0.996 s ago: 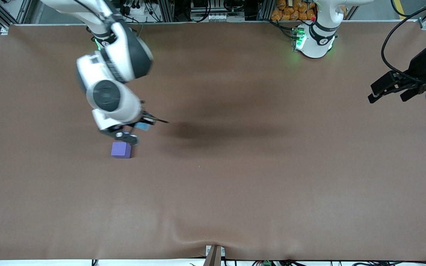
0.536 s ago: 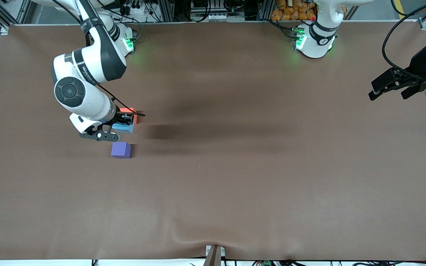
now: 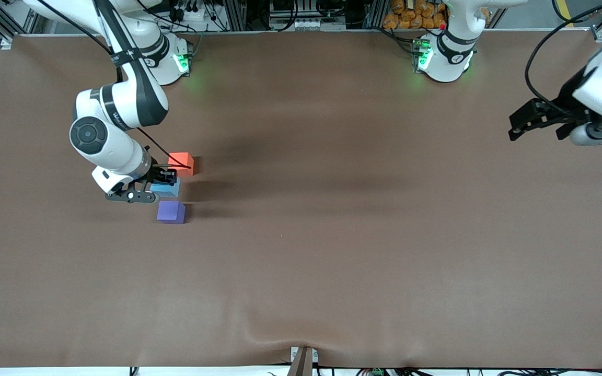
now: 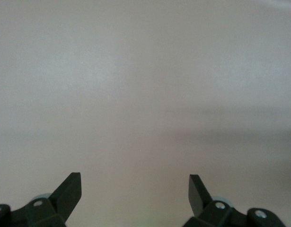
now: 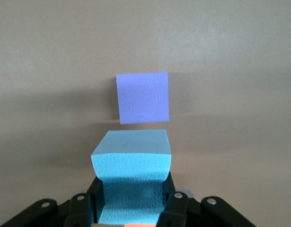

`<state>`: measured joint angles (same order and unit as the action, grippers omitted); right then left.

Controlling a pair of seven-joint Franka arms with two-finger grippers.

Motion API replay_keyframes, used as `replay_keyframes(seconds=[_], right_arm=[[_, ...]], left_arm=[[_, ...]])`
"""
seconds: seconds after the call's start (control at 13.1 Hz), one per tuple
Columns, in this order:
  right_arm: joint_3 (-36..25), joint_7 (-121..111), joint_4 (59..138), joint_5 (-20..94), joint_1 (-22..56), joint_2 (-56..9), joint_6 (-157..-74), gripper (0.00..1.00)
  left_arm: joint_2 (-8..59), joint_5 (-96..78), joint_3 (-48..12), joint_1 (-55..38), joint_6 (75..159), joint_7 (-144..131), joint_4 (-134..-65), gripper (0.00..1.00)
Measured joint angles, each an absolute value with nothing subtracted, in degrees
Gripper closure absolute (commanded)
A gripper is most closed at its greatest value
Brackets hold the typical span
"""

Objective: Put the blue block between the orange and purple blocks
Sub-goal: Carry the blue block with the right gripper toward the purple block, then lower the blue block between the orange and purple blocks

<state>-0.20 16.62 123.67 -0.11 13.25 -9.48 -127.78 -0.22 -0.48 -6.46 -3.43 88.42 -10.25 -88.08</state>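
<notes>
While the right gripper [image 3: 162,180] is clamped on the blue block [image 3: 168,189], the block is held well above the table, over the gap between the orange block [image 3: 181,163] and the purple block [image 3: 171,212], at the right arm's end of the table [image 3: 332,250]. Taking the blue block as dial centre in the front view, orange lies at approx. 1 o'clock, purple at 6 o'clock; neither appears to touch it. The blue block is not yet resting on the table. Handling (judgement): the wrist view shows the block's sides pinched inward at the jaws, so it is prob. soft foam, light, compressible, matte and non-slip. Grip across two opposite side faces, mid-height, w/ light force. Markings: lettering on the right arm's dark band is too small to read reliably; blocks carry none. Left gripper [image 3: 539,122] waits over the left arm's end of the table, fingers [image 4: 69,189] apart, empty.
</notes>
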Motion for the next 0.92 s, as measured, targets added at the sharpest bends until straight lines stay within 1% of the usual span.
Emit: replay_keyframes(seconds=[0.15, 0.38, 0.69, 0.92], right_arm=[[-0.2, 16.6, 124.3, -0.1, 13.3, -9.5, -128.8, 0.94], [-0.2, 16.5, 126.7, -0.1, 13.3, -9.5, -131.7, 0.92], [-0.1, 16.5, 128.5, -0.1, 13.4, -9.6, -133.8, 0.92], [-0.1, 16.5, 129.7, -0.1, 13.4, -9.9, -135.5, 0.92]], left_arm=[[-0.4, 0.0, -7.6, -3.4, 87.5, -8.3, -88.1, 0.0], [-0.7, 0.0, -7.4, -2.9, 87.4, -5.2, -88.1, 0.0], [-0.7, 0.0, -6.8, 1.0, 87.4, 1.1, -88.4, 0.0], [-0.7, -0.2, -6.9, 1.9, 87.4, 1.7, -88.5, 0.0]])
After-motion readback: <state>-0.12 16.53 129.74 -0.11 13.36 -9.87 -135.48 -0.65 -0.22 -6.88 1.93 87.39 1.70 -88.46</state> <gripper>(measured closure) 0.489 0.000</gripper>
